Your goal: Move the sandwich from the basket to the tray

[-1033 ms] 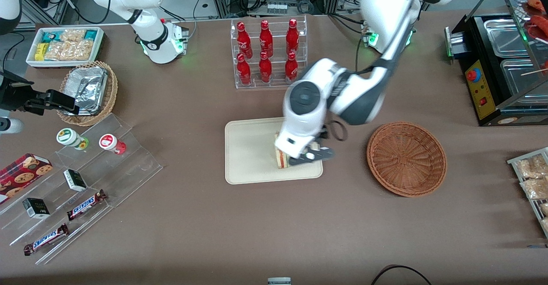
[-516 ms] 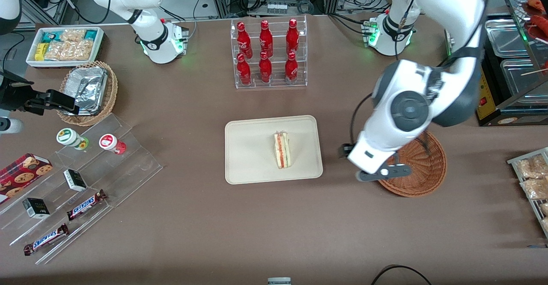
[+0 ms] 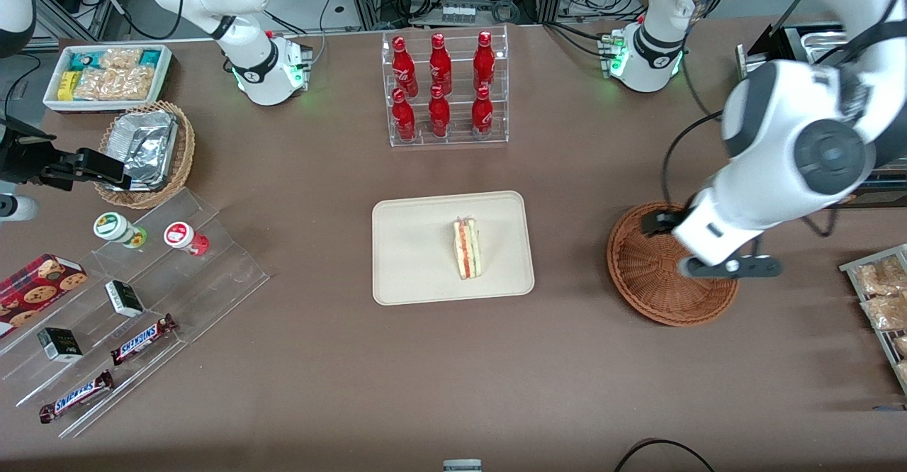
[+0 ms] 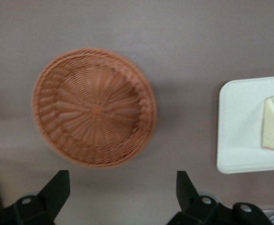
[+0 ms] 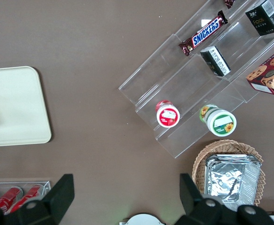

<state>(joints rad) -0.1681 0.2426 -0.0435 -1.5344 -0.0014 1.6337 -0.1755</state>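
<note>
Even, bright overhead light falls on the brown tabletop [image 3: 319, 358], leaving only soft, faint shadows. The working arm's hand [image 3: 730, 268], hanging over the basket [image 3: 641, 284], shows slight motion blur in the front view. The wrist view is soft, with the basket [image 4: 93, 107] smeared. Foil [image 3: 142, 142] in the tan basket glints.

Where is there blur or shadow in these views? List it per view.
Front view: the working arm over the basket is motion-smeared, gripper included; sandwich and tray are crisp. Left wrist view: the basket's rim is softly blurred, with a shadow on the table beside it.
</note>
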